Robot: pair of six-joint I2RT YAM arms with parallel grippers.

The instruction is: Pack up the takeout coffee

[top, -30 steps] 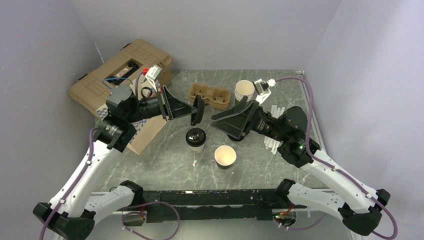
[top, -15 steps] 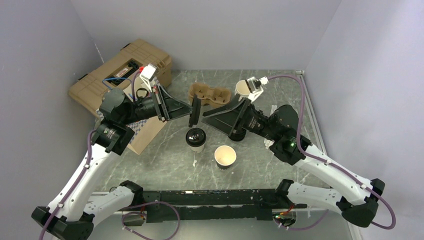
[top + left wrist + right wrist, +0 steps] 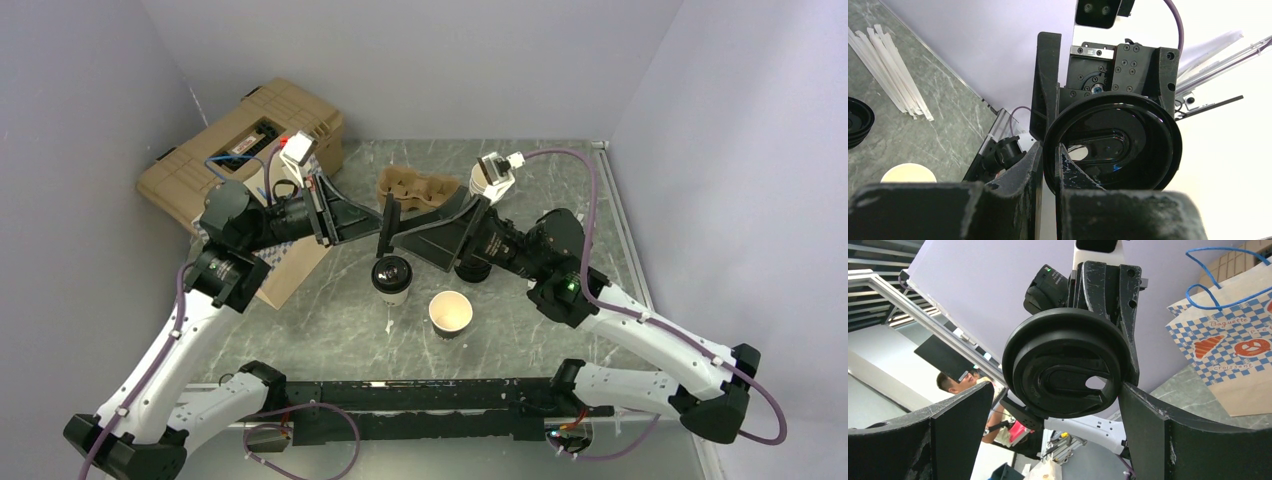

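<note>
The takeout coffee [image 3: 391, 278] stands upright on the worktop [image 3: 330, 320], its lid on, near the middle and in front of both arms. A lidless cup [image 3: 450, 313] stands just beside it, nearer the arm bases. Above the coffee, the left hand [image 3: 385, 228] is nearly closed, pinching a loose black lid [image 3: 1113, 142] by its rim so that the lid stands on edge. The right hand [image 3: 415, 238] faces that lid with its fingers [image 3: 963, 410] spread wide to either side, gripping nothing.
</note>
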